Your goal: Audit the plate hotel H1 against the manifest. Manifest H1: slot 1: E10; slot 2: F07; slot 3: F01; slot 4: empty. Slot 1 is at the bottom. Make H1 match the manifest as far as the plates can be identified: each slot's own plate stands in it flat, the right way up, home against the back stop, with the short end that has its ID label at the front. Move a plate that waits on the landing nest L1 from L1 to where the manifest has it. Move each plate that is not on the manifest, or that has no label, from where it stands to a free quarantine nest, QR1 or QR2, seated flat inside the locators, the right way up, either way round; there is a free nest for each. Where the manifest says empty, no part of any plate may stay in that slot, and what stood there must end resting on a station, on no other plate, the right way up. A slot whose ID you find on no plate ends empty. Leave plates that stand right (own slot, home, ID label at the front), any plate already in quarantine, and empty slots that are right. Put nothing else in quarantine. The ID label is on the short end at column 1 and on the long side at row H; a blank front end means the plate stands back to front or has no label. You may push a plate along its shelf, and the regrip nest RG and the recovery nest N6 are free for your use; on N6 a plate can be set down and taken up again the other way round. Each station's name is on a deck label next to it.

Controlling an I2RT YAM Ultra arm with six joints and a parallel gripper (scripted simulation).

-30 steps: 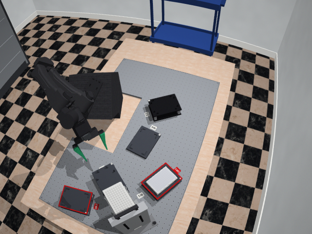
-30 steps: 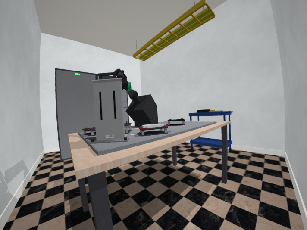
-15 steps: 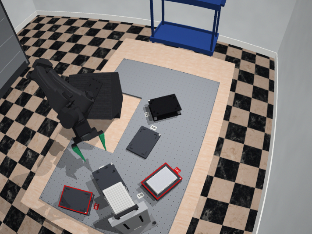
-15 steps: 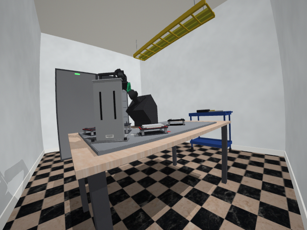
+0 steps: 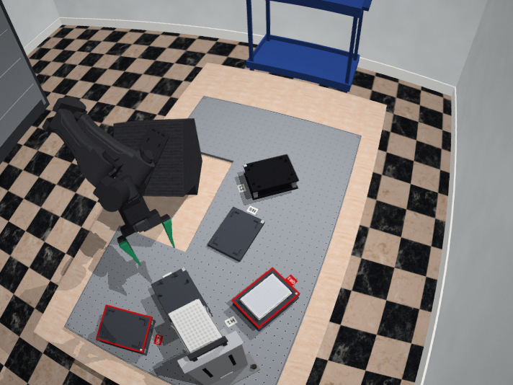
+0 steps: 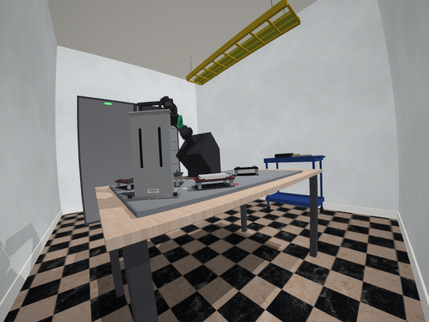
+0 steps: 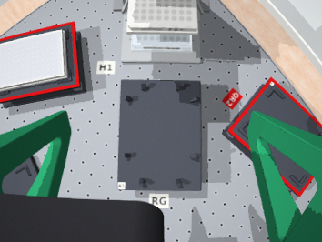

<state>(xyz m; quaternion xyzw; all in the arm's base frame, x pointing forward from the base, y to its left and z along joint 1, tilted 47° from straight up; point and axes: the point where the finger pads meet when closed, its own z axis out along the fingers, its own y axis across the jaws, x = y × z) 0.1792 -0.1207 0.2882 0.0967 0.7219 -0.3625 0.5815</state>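
My gripper [image 5: 157,256] [image 6: 180,122] [image 7: 159,121] is open and empty, high over the near side of nest RG [image 5: 176,290] [image 7: 159,127], which bears no plate. Hotel H1 [image 6: 152,155] stands beyond RG. A white welled plate [image 5: 194,325] [image 7: 159,15] shows in its upper part, and a clear plate [image 7: 161,42] lower down. Their labels are not readable and other slots are hidden. Quarantine nest QR1 [image 5: 246,311] [image 7: 77,55] holds a white plate [image 5: 266,295] [image 6: 212,176] [image 7: 32,59]. Quarantine nest QR2 [image 5: 124,329] [image 7: 284,118] is empty.
Nest N6 [image 5: 235,233] is empty. The black landing nest L1 [image 5: 271,176] [image 6: 246,168] shows no plate on top. The black arm mount [image 5: 174,157] [image 6: 200,155] stands on the table. A blue cart [image 5: 304,62] [image 6: 294,199] stands behind the table.
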